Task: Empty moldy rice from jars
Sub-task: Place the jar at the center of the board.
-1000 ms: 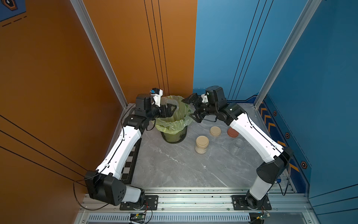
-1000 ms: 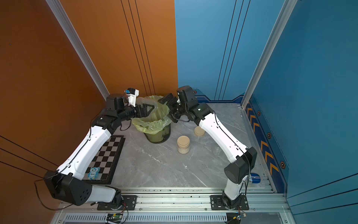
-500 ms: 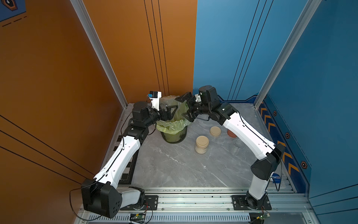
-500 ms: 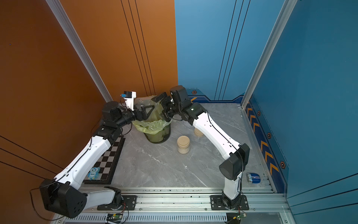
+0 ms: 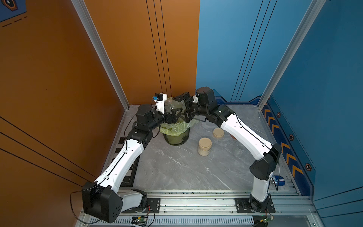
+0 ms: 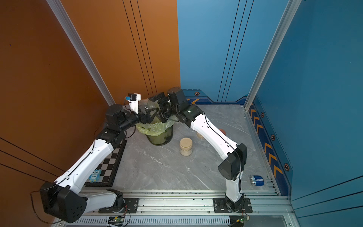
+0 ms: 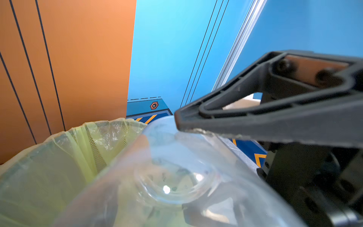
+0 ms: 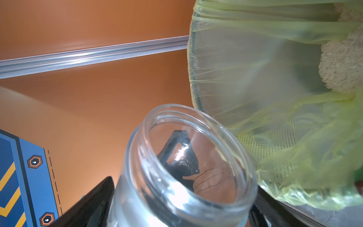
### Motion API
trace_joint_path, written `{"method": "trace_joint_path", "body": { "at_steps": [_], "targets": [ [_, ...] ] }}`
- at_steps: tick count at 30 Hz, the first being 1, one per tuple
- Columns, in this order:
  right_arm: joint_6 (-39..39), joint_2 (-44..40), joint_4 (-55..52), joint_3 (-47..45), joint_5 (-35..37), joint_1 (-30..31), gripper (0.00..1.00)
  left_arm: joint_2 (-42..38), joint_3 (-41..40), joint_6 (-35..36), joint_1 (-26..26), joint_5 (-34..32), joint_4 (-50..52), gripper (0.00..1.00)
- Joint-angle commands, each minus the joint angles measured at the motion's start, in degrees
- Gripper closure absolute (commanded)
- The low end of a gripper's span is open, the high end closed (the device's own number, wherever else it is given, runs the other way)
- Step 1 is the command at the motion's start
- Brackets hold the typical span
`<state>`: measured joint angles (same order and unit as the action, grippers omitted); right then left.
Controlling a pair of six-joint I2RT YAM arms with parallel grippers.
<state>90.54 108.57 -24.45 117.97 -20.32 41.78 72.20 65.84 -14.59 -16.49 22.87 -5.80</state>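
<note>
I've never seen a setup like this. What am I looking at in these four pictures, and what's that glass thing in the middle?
Two robot arms work at a marble table. Two pictures look down from overhead; two are taken from the arms' wrists. The left gripper holds an empty clear jar, tipped on its side above a bin lined with a green bag; rice lies inside. The right gripper stands open around the jar's mouth. On the table: a lidded jar of rice and what looks like a loose beige lid.

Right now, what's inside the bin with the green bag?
Clumps of pale rice lie inside the green bag, which lines the bin. Folds of the bag hide the rest of the bottom.
</note>
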Motion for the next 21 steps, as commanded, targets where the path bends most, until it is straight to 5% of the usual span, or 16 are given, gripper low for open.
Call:
{"method": "trace_joint_path", "body": {
  "at_steps": [1,21],
  "targets": [
    [1.3,1.5,2.5,1.3,-1.5,1.2,0.0,-1.6,0.7,1.5,-2.3,1.6,-5.1,1.0],
    [6.8,0.8,11.1,-4.7,-2.4,1.6,0.03,-1.5,-2.8,-2.5,-4.8,0.5,-12.0,1.0]
  ]
}}
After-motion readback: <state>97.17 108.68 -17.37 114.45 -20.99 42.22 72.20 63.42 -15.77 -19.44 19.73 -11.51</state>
